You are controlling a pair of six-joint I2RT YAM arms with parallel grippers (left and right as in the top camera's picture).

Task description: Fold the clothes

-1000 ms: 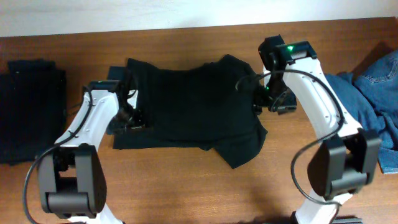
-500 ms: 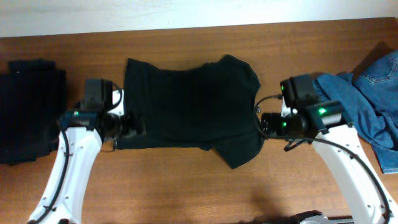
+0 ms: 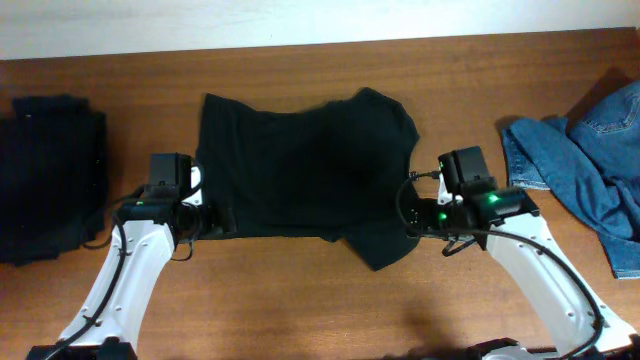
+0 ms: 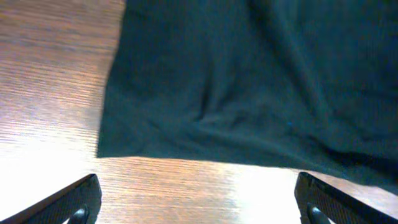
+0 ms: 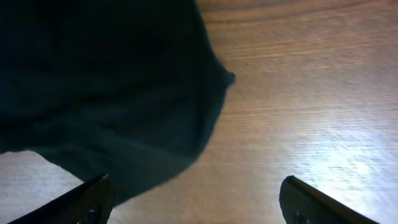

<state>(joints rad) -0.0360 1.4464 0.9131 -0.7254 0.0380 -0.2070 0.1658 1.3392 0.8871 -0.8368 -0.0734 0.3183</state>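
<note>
Black soft-cloth garment (image 3: 300,165) is spread flat in the middle of the brown wood-grain desk (image 3: 300,305). Its long axis runs left to right and the near hem faces both arms.

Left fingers (image 4: 74,200) are set wide with nothing held. They are parked just short of the near-left hem corner, which in the left wrist view lies ahead and a little left of the gap between them. Right fingers (image 5: 87,198) are spread wide and empty too. Cloth lies ahead and to their left, and a loose rounded flap sags toward the near edge beside one tip. Contact there cannot be told.

Each arm is judged about equally near its own end of the hem, so a two-ended pinch is likely served without crossing.

The desk surface is smooth and glare is seen on it. The cloth lies thin and flat, so a low approach is judged needed to get under the hem.

Bare wood is left in front of the garment. A folded dark cloth pile (image 3: 50,180) sits well apart to the left. A crumpled blue denim heap (image 3: 590,150) lies to the right, apart from the garment.
</note>
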